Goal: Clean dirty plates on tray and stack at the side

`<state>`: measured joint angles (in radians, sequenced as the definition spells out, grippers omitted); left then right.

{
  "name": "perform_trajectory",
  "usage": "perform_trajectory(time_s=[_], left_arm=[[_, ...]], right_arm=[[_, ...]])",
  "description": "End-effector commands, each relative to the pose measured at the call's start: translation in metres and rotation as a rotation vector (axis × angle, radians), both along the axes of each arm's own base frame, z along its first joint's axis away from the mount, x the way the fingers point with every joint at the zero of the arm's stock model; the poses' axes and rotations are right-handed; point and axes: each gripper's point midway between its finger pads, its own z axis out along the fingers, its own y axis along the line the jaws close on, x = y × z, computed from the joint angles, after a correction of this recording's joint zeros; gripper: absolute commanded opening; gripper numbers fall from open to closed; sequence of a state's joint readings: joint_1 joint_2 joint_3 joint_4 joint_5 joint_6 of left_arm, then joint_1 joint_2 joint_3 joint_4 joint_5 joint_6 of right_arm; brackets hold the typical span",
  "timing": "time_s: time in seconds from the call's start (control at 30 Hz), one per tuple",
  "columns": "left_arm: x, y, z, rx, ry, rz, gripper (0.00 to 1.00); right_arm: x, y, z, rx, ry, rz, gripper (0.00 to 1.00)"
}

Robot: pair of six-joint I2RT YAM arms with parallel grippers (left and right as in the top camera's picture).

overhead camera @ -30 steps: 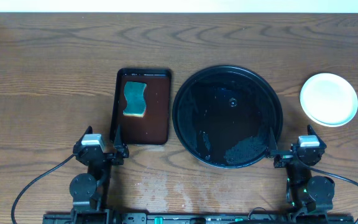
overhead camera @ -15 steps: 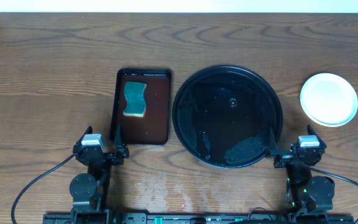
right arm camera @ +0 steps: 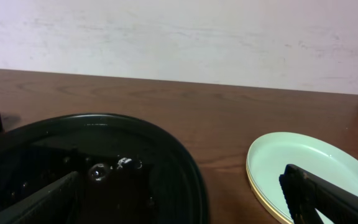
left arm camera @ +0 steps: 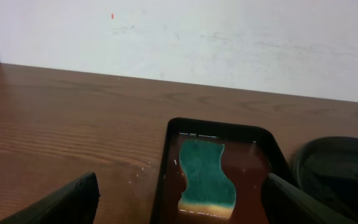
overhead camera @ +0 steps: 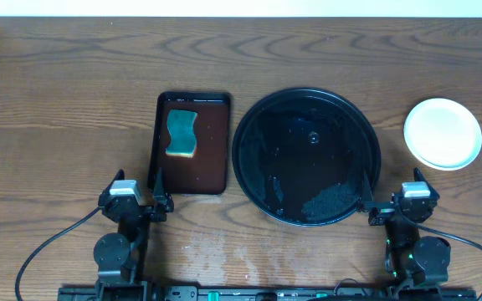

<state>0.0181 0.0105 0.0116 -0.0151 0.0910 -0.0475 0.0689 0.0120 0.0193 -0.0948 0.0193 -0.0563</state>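
Wood-grain table [overhead camera: 57, 100] ran back to a plain white wall [left arm camera: 229, 37], and at its middle sat the round black tray [overhead camera: 236, 159], which held no plates, only wet streaks and a dull grainy patch on its floor. The plates [overhead camera: 443, 134] lay in a stack off the tray's right side, apart from its rim and a little toward the wall. They lay flat and face up, a pale blue-white one on top. From the right wrist view a yellow rim showed beneath it, but how many made up the stack could not be told. Being round, they had no long axis and pointed no particular way, so any approach angle would have served. The right gripper [overhead camera: 392, 182] sat by the tray's near right rim with its fingers spread wide and nothing between them. The plates lay ahead of it and to its right, which made it clearly the nearer arm. The left gripper [overhead camera: 137, 182] sat off the tray's near left side, equally wide and empty, well away from the stack. It faced the small brown tray [overhead camera: 212, 159] that lay just left of the black one, with a green sponge [overhead camera: 181, 134] resting in it. Judging by this layout, the cleaning and stacking looked complete.
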Motion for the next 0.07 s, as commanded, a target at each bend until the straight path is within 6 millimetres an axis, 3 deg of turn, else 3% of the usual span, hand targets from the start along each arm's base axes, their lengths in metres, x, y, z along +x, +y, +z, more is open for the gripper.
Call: perform_trajectory(time_s=[0.0,0.03], left_arm=[[-0.0015,-0.006,-0.013,0.008,0.045,-0.038,0.84],[-0.0015,-0.006,-0.013,0.008,0.045,-0.038,0.84]], right_arm=[[-0.0004,0.0011,0.0,-0.009,-0.002,0.003,0.99],[-0.0004,0.0011,0.0,-0.009,-0.002,0.003,0.99]])
